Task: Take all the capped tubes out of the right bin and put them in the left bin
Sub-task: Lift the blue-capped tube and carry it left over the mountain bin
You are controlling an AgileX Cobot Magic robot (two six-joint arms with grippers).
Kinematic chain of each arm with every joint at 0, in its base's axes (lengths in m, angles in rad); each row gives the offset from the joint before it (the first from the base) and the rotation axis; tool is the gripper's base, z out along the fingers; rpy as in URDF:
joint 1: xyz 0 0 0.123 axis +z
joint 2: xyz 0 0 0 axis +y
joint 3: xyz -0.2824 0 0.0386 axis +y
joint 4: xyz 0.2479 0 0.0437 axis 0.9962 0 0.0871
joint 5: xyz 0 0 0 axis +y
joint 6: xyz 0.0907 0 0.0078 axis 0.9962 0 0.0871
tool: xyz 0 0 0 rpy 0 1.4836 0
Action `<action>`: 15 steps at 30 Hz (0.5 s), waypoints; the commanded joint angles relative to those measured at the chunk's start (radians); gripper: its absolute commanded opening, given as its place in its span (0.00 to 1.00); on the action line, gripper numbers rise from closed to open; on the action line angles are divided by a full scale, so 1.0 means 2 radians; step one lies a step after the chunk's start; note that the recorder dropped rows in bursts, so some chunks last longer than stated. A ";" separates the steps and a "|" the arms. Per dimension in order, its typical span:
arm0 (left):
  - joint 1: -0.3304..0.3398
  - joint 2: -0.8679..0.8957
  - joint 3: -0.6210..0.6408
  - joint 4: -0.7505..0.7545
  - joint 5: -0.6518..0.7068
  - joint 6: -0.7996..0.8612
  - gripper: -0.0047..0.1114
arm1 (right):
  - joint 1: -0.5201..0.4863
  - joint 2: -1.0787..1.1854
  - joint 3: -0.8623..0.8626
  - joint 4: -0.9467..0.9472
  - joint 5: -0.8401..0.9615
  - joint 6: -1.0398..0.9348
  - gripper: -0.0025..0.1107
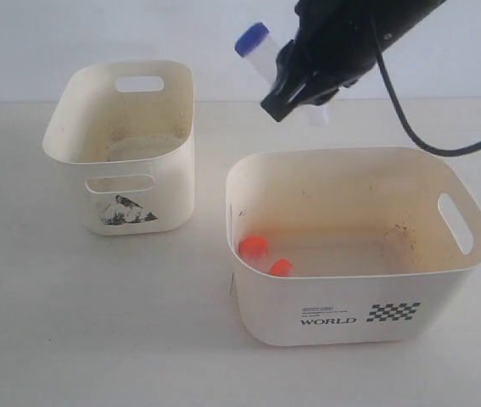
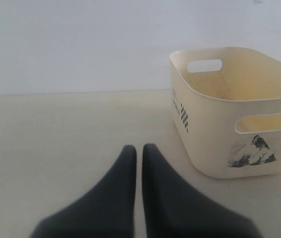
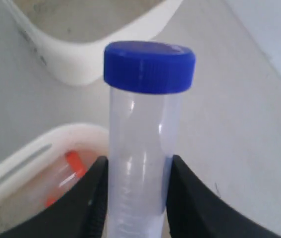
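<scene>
2 orange-capped tubes (image 1: 255,247) lie in the wide cream plastic bin (image 1: 350,315) as the right gripper (image 1: 291,93) clamps a clear blue-capped tube (image 1: 257,47) aloft; the left gripper (image 2: 139,148) is clenched, empty, near the narrower bin (image 2: 212,144).

The left bin (image 1: 181,174) is cream, with brownish speckles on its floor. A torn sticker (image 1: 125,212) in black and grey sits on its near face, and a small black checker strip (image 2: 182,111) marks one side. The right bin (image 1: 350,292) is cream too, with brown specks inside. Its near wall has black "WORLD" lettering (image 1: 327,320) and a black-and-white checker pattern (image 1: 393,312). Inside at its near left show an orange-red cap (image 1: 254,247) and a second orange-red cap (image 1: 280,267). The blue-capped tube (image 1: 253,42) has a clear, slightly frosty body. The right gripper (image 1: 284,100), the left gripper (image 2: 139,148) and the cable (image 1: 410,127) are black. The table (image 1: 70,322) is pale beige and the wall (image 1: 96,34) is whitish.
</scene>
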 commanded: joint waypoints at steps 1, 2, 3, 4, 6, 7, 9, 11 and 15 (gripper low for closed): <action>0.000 0.000 -0.002 0.001 0.000 -0.005 0.08 | -0.001 0.025 -0.003 0.057 -0.098 -0.069 0.02; 0.000 0.000 -0.002 0.001 0.000 -0.005 0.08 | -0.001 0.030 -0.003 0.076 -0.111 -0.098 0.02; 0.000 0.000 -0.002 0.001 0.000 -0.005 0.08 | -0.001 0.036 -0.004 0.102 -0.125 -0.125 0.02; 0.000 0.000 -0.002 0.001 0.000 -0.005 0.08 | -0.001 0.039 -0.005 0.122 -0.130 -0.147 0.02; 0.000 0.000 -0.002 0.001 0.000 -0.005 0.08 | -0.001 0.045 -0.008 0.175 -0.128 -0.190 0.02; 0.000 0.000 -0.002 0.001 0.000 -0.005 0.08 | 0.000 0.046 -0.008 0.210 -0.127 -0.214 0.02; 0.000 0.000 -0.002 0.001 0.000 -0.005 0.08 | 0.003 0.048 -0.008 0.279 -0.116 -0.283 0.02; 0.000 0.000 -0.002 0.001 0.000 -0.005 0.08 | 0.011 0.052 -0.008 0.327 -0.108 -0.345 0.02; 0.000 0.000 -0.002 0.001 0.000 -0.005 0.08 | 0.038 0.072 -0.008 0.385 -0.138 -0.443 0.02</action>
